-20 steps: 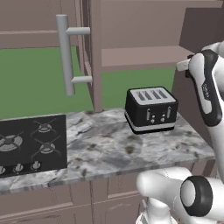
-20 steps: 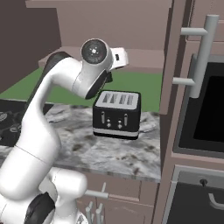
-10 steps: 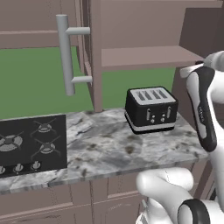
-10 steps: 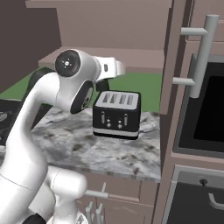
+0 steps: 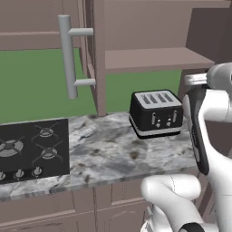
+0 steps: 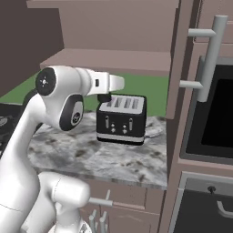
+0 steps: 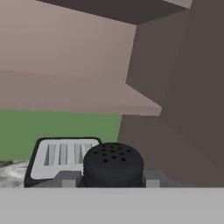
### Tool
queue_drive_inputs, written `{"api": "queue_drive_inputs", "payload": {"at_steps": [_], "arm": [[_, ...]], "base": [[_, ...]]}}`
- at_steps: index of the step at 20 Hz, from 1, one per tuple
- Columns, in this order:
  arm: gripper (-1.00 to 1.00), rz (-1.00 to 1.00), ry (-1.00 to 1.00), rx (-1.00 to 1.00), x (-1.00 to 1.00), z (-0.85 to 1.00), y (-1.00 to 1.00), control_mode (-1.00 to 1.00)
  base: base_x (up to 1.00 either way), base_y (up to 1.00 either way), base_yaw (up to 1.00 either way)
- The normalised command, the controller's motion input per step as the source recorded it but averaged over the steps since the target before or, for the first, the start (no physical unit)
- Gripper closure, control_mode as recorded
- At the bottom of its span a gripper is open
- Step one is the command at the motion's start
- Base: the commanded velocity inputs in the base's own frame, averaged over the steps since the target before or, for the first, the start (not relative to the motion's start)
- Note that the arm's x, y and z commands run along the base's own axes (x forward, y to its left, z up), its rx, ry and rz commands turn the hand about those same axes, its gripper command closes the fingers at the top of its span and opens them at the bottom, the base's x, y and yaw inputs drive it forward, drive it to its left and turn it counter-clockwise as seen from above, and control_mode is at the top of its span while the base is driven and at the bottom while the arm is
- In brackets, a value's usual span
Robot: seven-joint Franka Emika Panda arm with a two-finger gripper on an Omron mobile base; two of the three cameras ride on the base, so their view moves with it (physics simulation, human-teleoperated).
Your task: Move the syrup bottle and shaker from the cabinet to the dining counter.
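My pincer (image 7: 113, 180) is pinching the shaker (image 7: 113, 163): in the hand view its black, perforated top sits right between my two finger tips, one pad (image 7: 70, 178) on either side of it, filling the gap between them. The shaker is off the shelf and in the air with me, out in front of the open cabinet (image 5: 149, 27). Past the shaker, lower in the hand view, I see the slotted top of the black toaster (image 7: 61, 154), and above it the bare inner shelf (image 7: 65, 94) of the cabinet with the green wall beneath it. From the left base view, the cabinet door (image 5: 90, 54) stands swung open, edge-on, with its long grey bar handle (image 5: 68, 56) facing out, and the shelf (image 5: 154, 58) runs from the door toward the right wall of the cabinet. The toaster (image 5: 156, 113) stands on the marbled table (image 5: 108, 154) under that shelf, toward the table's back right part, while the black stove top (image 5: 31, 147) is set into the table's left end, knobs along its front edge. In the right base view my forearm reaches across in front of the shelf, and the wrist ends just above the toaster (image 6: 122, 119), near its left upper corner; the small dark shape (image 6: 105, 97) hanging under the wrist there I cannot make out clearly. To the right of the table stands a tall unit with another grey bar handle (image 6: 210, 54) and a dark oven window (image 6: 214, 118).
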Motion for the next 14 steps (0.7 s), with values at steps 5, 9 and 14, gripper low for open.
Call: {"api": "queue_drive_inputs", "payload": {"at_steps": [5, 9, 14], "arm": [[1.0, -0.21, -0.04, 0.02, -0.02, -0.06, 0.0, -1.0], [1.0, -0.12, 0.0, 0.0, 0.0, -0.05, 0.0, -1.0], [1.0, -0.01, 0.0, 0.0, 0.0, -0.12, 0.0, -1.0]], "base": [[0.0, 0.0, 0.0], [0.0, 0.0, 0.0], [0.0, 0.0, 0.0]]}}
